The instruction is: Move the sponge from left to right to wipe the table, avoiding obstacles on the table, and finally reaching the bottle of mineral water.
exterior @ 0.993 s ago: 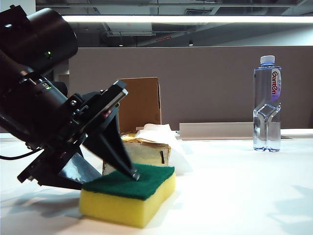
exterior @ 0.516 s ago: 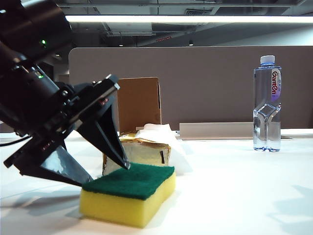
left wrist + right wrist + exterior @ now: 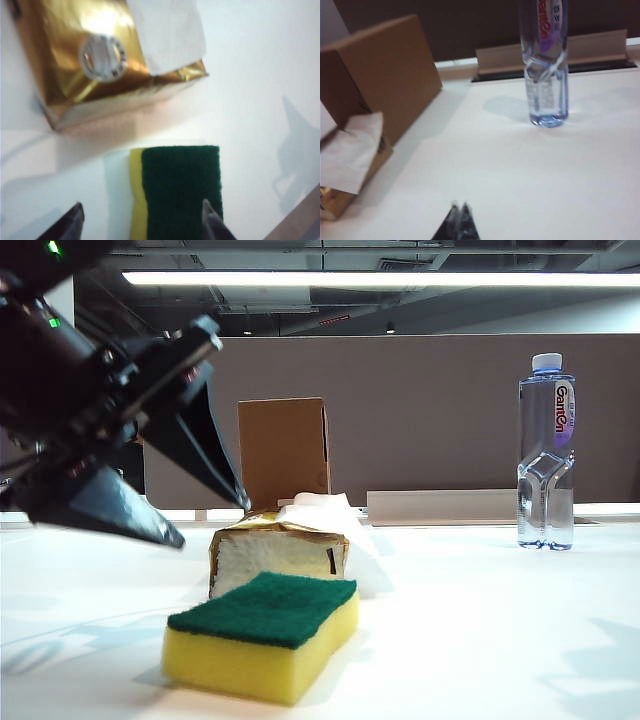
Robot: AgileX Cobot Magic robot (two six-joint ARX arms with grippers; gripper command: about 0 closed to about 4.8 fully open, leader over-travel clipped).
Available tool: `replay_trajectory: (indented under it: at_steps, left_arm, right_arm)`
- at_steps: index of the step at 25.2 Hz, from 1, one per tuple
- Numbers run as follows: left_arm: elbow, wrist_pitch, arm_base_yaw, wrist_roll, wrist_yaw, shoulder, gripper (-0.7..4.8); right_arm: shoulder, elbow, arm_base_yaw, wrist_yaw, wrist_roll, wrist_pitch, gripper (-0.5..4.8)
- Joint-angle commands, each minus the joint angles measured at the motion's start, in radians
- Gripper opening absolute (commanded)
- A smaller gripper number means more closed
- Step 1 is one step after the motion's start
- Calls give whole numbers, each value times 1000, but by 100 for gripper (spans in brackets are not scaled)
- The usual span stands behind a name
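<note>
The yellow sponge (image 3: 265, 635) with its green top lies flat on the white table (image 3: 480, 640), held by nothing. My left gripper (image 3: 210, 523) hangs open above and to the left of it, clear of the sponge. In the left wrist view the open left gripper (image 3: 141, 205) has one fingertip to the left of the sponge (image 3: 180, 190) and the other in front of its right part. Just behind the sponge lie the gold tissue pack (image 3: 280, 550) and the upright cardboard box (image 3: 283, 450). The water bottle (image 3: 546, 465) stands far right. My right gripper (image 3: 459, 205) is shut and empty above bare table, with the bottle (image 3: 546, 75) ahead of it.
A brown-grey divider panel (image 3: 420, 410) closes off the back, with a low grey rail (image 3: 440, 506) along the table's far edge. In the right wrist view the box (image 3: 380, 70) and the tissue pack (image 3: 345, 150) stand to one side of the bottle.
My left gripper has opened, let go of the sponge and risen up and to the left. The sponge stays where it was. The bottle and obstacles have not moved.
</note>
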Motion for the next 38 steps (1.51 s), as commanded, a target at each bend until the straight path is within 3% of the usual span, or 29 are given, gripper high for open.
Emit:
replay_trajectory:
  at_steps: [1,6,10,25,32,38]
  left_arm:
    - [37,-32,1,74,-77,-53,302]
    - [114,-123,1,189,-266,-143,302]
    - [115,-123,27,198,-340,-212,303]
    - [115,-200,294,318,-312,-480,303]
    - [115,-278,312,356,-296,-551,302]
    - [115,-298,311,376,-290,-597,302]
  right_arm:
    - [-1,9,1,-58,22,32,-2]
    - [0,93,2,-76,53,-126,-2]
    - [0,133,2,-84,155,-153,-1]
    - [0,150,18,-167,179,-154,-1]
    - [2,179,109,-160,197,-154,-1]
    - [41,222,217,-93,204,-172,-1]
